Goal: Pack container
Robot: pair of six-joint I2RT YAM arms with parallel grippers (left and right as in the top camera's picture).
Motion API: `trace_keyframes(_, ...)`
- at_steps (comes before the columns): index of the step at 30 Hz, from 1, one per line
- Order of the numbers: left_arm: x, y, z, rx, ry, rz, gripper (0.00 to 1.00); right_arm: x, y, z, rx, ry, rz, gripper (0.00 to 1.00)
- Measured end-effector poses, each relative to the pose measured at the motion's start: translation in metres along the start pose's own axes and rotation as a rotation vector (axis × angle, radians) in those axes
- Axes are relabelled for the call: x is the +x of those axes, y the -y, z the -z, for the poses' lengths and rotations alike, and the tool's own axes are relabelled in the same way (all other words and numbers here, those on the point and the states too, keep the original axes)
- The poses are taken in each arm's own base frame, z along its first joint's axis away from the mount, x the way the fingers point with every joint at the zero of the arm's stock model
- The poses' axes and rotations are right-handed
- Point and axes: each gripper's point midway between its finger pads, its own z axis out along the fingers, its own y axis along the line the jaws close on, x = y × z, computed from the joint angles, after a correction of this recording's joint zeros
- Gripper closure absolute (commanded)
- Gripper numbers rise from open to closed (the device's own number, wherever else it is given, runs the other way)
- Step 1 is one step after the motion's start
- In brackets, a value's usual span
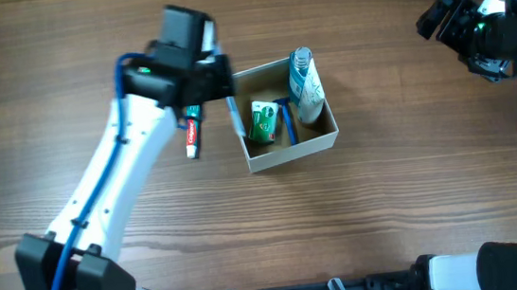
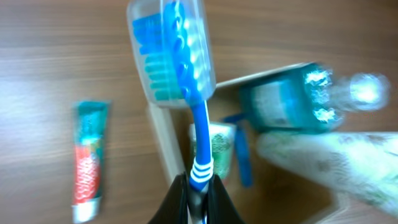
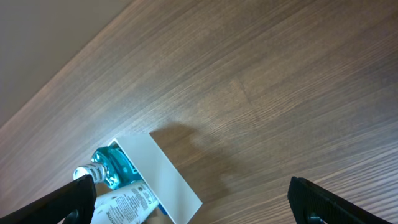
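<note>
The container [image 1: 258, 156] is a square white-walled box with a tan inside, at mid-table. In it lie a blue mouthwash bottle [image 1: 301, 62], a white tube [image 1: 308, 93], a green pack [image 1: 262, 122] and a blue stick-like item [image 1: 288, 123]. My left gripper [image 1: 224, 84] is shut on a blue toothbrush [image 1: 235, 119] with a clear head cap [image 2: 171, 50], held over the box's left wall [image 2: 163, 143]. My right gripper [image 1: 439, 19] is open and empty, high at the far right, away from the box [image 3: 165, 180].
A red, white and teal toothpaste tube [image 1: 193, 135] lies on the wooden table just left of the box, under my left arm; it also shows in the left wrist view [image 2: 87, 158]. Bare wood surrounds the box.
</note>
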Motion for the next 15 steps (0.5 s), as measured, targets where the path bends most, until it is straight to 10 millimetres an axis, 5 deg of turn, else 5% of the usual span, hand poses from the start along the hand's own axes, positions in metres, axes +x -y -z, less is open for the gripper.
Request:
trace_keyframes(3,0.008,0.044,-0.030,0.041,0.014,-0.045,0.96,0.000,0.000,0.000,0.000,0.000,0.000,0.00)
trace_keyframes(6,0.037,0.044,-0.077,-0.013,-0.089,-0.045,0.94,0.000,0.000,0.000,0.000,0.000,0.000,0.00)
trace_keyframes(7,0.044,0.039,-0.087,-0.032,-0.122,-0.040,0.89,0.000,0.000,0.000,0.000,0.000,0.000,0.00)
trace_keyframes(8,0.052,0.034,-0.093,-0.050,-0.152,-0.036,0.69,0.000,0.000,0.000,0.000,0.000,0.000,0.00)
trace_keyframes(12,0.066,0.027,-0.093,-0.078,-0.212,-0.015,0.42,0.000,0.000,0.000,0.000,0.000,0.000,0.00)
trace_keyframes(15,0.060,0.021,-0.063,-0.078,-0.199,0.006,0.38,0.000,0.000,0.000,0.000,0.000,0.000,0.00)
